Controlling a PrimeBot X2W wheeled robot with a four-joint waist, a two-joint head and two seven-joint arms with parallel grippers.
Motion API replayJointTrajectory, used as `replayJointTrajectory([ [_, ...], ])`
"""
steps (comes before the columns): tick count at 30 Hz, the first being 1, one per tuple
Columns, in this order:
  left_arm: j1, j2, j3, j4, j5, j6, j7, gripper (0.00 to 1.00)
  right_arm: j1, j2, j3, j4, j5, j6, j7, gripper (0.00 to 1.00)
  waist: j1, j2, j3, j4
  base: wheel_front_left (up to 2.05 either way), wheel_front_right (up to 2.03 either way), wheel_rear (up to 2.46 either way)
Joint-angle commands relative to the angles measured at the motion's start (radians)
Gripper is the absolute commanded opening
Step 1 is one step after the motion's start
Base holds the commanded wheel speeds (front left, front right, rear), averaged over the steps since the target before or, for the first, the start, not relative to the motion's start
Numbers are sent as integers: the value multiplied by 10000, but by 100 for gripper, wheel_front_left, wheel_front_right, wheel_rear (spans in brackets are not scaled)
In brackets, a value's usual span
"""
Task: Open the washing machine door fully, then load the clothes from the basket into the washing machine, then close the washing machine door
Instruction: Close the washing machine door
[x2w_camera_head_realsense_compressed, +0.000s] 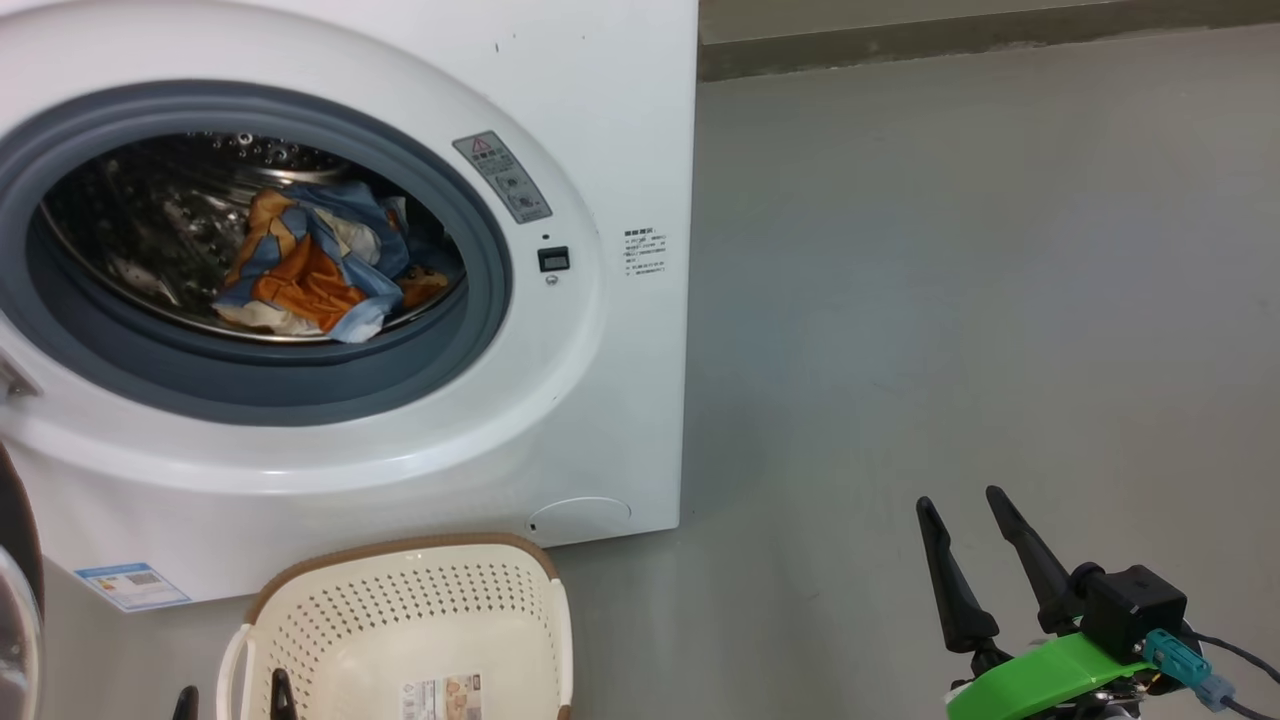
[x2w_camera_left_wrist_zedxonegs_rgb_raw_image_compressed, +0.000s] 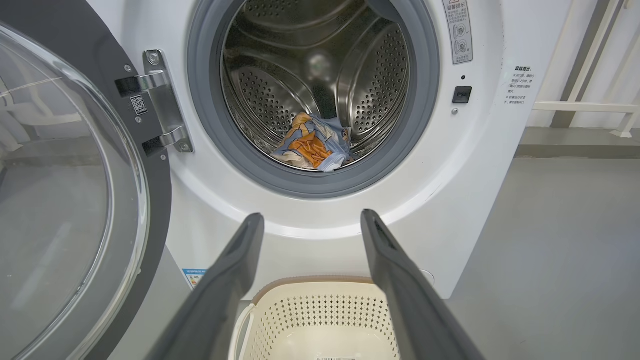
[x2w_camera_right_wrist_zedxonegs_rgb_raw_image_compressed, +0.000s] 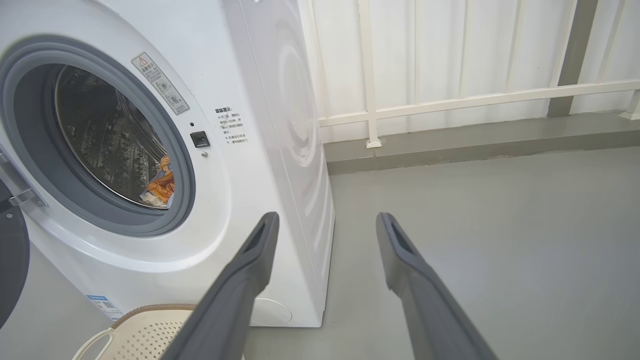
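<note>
The white washing machine (x2w_camera_head_realsense_compressed: 600, 120) stands with its door (x2w_camera_left_wrist_zedxonegs_rgb_raw_image_compressed: 75, 200) swung wide to the left on its hinge. Blue and orange clothes (x2w_camera_head_realsense_compressed: 310, 265) lie in a heap at the bottom of the steel drum, also seen as clothes (x2w_camera_left_wrist_zedxonegs_rgb_raw_image_compressed: 315, 145) through the left wrist view. In front of the machine, the cream basket (x2w_camera_head_realsense_compressed: 410, 620) sits on the floor, showing bare plastic and a paper label inside. My left gripper (x2w_camera_left_wrist_zedxonegs_rgb_raw_image_compressed: 311, 216) hangs open above the basket, facing the drum. My right gripper (x2w_camera_head_realsense_compressed: 958, 497) is open over the floor to the machine's right, holding nothing.
Grey floor (x2w_camera_head_realsense_compressed: 950, 300) spreads wide to the right of the machine. A white railing (x2w_camera_right_wrist_zedxonegs_rgb_raw_image_compressed: 450, 100) on a low kerb runs behind it. The open door takes up the space left of the basket.
</note>
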Motion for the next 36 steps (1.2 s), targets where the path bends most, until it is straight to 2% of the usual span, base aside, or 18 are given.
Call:
replayJointTrajectory([
  [1, -205, 28, 310, -260, 15, 113, -51, 100, -99, -12, 244, -279, -151, 16, -49, 100, 0, 0, 8, 8, 0, 0, 0],
  [12, -308, 28, 490, -79, 312, 150, -51, 100, -151, 29, 290, -204, -74, 16, -48, 100, 0, 0, -14, -118, -38, 38, 0],
  [27, -535, 28, 587, 133, 275, 63, -51, 100, -123, 65, 154, -245, 13, 16, -49, 100, 0, 0, 91, -93, -174, 174, 0],
  [36, -612, 28, 875, 342, 220, -129, -51, 100, -126, 81, 184, -215, 28, 16, -49, 100, 0, 0, 58, -45, -88, 88, 0],
])
